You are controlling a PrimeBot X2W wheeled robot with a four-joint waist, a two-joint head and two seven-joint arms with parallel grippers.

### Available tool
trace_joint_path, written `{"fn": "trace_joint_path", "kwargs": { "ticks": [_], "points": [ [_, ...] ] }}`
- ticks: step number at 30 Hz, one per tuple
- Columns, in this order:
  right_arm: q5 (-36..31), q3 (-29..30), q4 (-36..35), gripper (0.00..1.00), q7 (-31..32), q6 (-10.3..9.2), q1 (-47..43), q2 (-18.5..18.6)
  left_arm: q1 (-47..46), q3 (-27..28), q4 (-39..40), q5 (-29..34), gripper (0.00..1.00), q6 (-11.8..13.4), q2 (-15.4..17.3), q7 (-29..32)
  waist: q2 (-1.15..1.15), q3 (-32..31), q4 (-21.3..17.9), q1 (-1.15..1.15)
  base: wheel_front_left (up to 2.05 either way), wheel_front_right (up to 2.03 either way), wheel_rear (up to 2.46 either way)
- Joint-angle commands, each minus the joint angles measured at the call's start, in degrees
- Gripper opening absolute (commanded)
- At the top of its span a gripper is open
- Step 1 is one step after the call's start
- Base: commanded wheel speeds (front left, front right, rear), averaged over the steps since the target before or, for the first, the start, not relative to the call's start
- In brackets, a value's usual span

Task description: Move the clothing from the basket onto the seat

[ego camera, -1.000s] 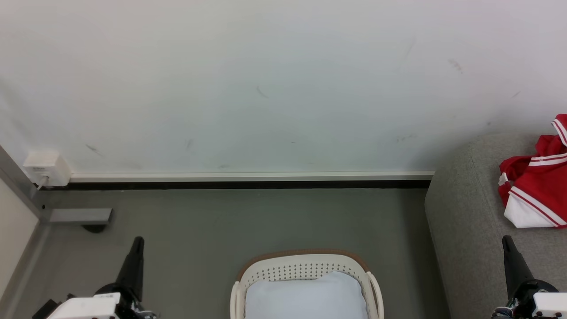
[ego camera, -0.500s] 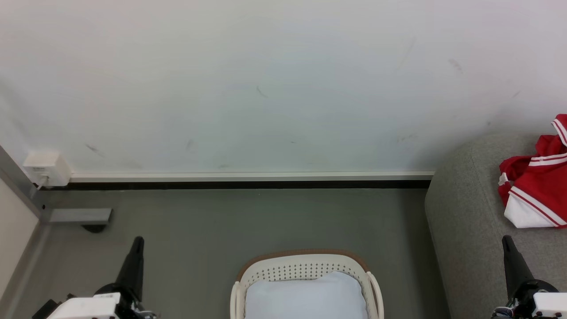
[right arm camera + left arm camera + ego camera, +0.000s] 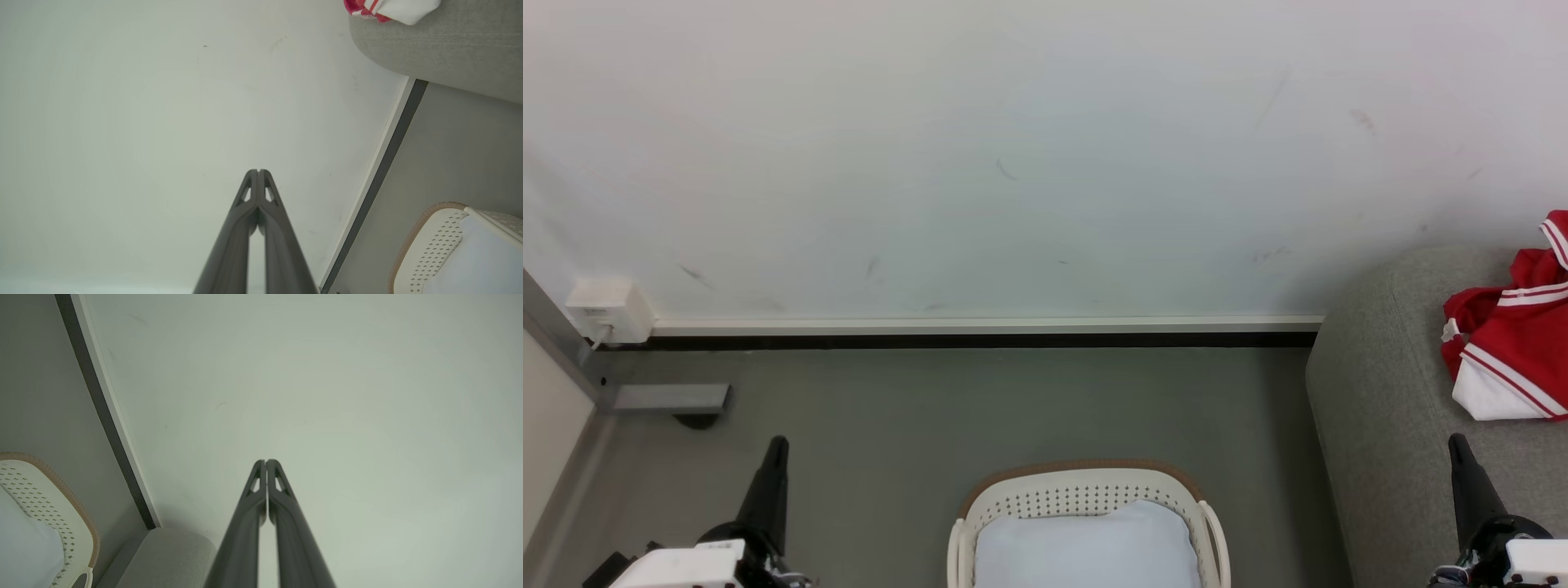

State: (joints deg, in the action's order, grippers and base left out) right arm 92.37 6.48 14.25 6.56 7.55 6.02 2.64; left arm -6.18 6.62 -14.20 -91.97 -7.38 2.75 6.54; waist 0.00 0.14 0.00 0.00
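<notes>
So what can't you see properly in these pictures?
Inside the basket, head view: the pale pad covers it, so clothes beneath cannot be told.
The basket's near half: cut by the bottom edge.
The clothing on the seat: cut by the right edge.

There is one basket (image 3: 1086, 488), holding one pad (image 3: 1086, 547). Right of the basket stands one seat (image 3: 1380, 425) bearing one heap of clothing (image 3: 1515, 335); how many garments cannot be told. Two grippers flank the basket: left gripper (image 3: 778, 445), right gripper (image 3: 1455, 443). One wall box (image 3: 609, 310) sits far left.
</notes>
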Motion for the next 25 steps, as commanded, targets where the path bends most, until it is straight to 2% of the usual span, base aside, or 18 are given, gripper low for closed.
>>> {"fn": "trace_joint_path", "kwargs": {
  "ticks": [1, 25],
  "points": [
    [0.1, 0.2, -0.3, 0.00, 0.2, -0.12, 0.7, 0.4, -0.4, 0.1, 0.2, -0.8, 0.00, -0.3, 0.1, 0.2, 0.00, 0.0, 0.0, 0.00, 0.00, 0.00, 0.00],
    [0.1, 0.2, -0.3, 0.00, 0.2, -0.12, 0.7, 0.4, -0.4, 0.1, 0.2, -0.8, 0.00, -0.3, 0.1, 0.2, 0.00, 0.0, 0.0, 0.00, 0.00, 0.00, 0.00]
  ]
}}
